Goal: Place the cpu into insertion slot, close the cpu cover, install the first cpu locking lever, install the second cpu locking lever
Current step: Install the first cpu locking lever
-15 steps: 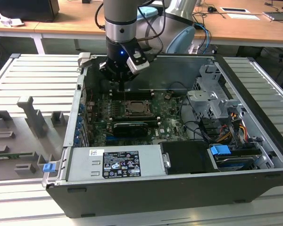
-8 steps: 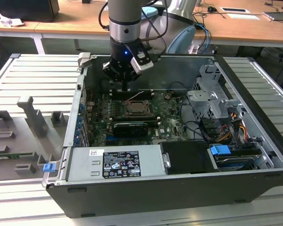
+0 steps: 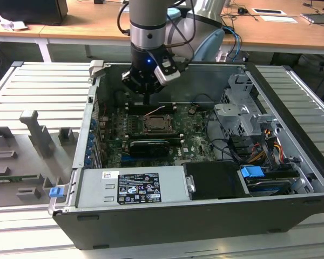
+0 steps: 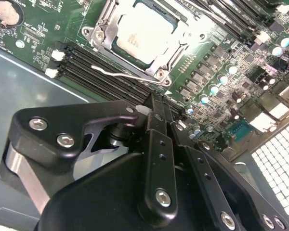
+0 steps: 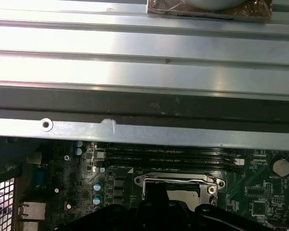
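- Workstation: open computer case (image 3: 205, 216) lies on its side on a ribbed metal table (image 3: 38, 89). Grey fixture blocks (image 3: 35, 132) stand on the table at the exterior view's left.
- Room: wooden desks (image 3: 270, 29) run behind the table, carrying cables and loose papers.
- Inside the case: green motherboard (image 3: 191, 137), silver power supply (image 3: 132, 186) with a label along the near wall, grey drive cage (image 3: 240, 116) and a bundle of coloured wires (image 3: 270, 143) at the exterior view's right.
- Arm reaches down into the case from the far side; gripper (image 3: 147, 97) hangs just above the board, beside the far edge of the socket.
- Claw: in the second wrist view the black fingers (image 4: 159, 144) lie drawn together with no gap showing and nothing between them; gripper (image 4: 156, 103) tip sits over the memory slots (image 4: 106, 72), near the socket.
- cpu (image 4: 142, 31) sits flat in the insertion slot (image 3: 157, 125), pale top face up.
- cpu cover (image 4: 176, 53) is down, framing the chip.
- A thin wire locking lever (image 4: 123, 74) runs along the socket side nearest the gripper; whether latched, cannot tell.
- First wrist view: case wall (image 5: 144, 130), then ribbed table beyond.
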{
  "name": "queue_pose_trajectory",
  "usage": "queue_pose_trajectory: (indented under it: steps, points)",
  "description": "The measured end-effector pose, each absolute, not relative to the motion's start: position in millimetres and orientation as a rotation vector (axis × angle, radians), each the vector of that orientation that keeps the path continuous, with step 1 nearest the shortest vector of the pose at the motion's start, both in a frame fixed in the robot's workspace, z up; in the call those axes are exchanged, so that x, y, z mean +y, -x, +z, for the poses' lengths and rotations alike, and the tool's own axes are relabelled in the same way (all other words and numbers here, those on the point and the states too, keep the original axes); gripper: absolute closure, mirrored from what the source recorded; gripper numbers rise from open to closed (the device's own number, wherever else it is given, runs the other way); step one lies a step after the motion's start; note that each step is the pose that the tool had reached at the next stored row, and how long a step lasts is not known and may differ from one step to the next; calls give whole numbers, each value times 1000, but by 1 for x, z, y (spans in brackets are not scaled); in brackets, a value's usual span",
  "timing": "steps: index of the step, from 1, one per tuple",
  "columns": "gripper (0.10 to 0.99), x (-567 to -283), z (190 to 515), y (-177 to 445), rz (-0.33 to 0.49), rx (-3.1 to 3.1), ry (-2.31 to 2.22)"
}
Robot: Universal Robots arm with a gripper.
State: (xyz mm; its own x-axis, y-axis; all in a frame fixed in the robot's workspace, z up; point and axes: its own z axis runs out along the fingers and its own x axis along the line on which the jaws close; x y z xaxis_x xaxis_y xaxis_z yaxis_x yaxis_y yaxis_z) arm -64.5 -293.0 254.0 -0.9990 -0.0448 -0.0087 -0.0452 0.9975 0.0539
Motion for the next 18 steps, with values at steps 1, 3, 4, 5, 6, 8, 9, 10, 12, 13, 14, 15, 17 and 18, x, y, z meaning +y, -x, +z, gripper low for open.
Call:
queue_pose_trajectory:
  steps: [1, 3, 4, 5, 6, 8, 9, 10, 12, 13, 14, 15, 17, 18]
  points:
    - [980, -293, 254, 64, 85, 3132, 71]
    - [980, -293, 254, 62, 85, 3132, 71]
    - [980, -293, 254, 62, 85, 3132, 71]
    - [980, -293, 253, 61, 85, 3132, 71]
    - [980, -293, 253, 61, 85, 3132, 71]
    - [980, -293, 253, 60, 85, 3132, 71]
    - [980, -293, 253, 60, 85, 3132, 71]
    - [980, -293, 253, 60, 85, 3132, 71]
    - [980, -293, 253, 60, 85, 3132, 71]
    - [980, -293, 253, 59, 85, 3132, 71]
    - [980, -293, 253, 59, 85, 3132, 71]
    - [980, -293, 252, 59, 85, 3132, 71]
    - [980, -293, 252, 59, 85, 3132, 71]
    - [980, -293, 252, 59, 85, 3132, 71]
